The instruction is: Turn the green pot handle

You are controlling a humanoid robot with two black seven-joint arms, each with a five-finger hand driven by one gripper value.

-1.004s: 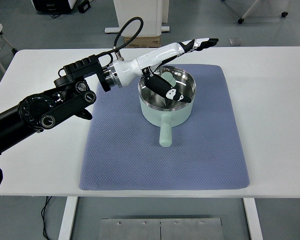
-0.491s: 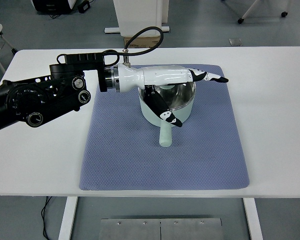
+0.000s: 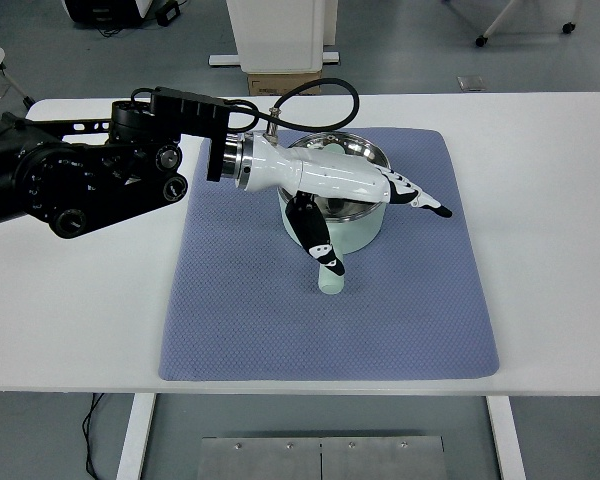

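The pale green metal pot [image 3: 337, 205] sat on the blue-grey textured mat [image 3: 280, 310], its stubby handle [image 3: 331, 275] pointing toward the surface's near edge. The left hand [image 3: 355, 195] lay over the pot with fingers [image 3: 420, 198] spread and the thumb above the handle, grasping nothing. To turn it well, the thumb probably needed to push sideways near the handle's tip.

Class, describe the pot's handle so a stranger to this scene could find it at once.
On the white table lies a blue-grey mat, and on its far half stands a pale green pot with a shiny steel inside. The handle is the short pale green stub sticking out of the pot's near side toward the table's front edge, under the left hand.
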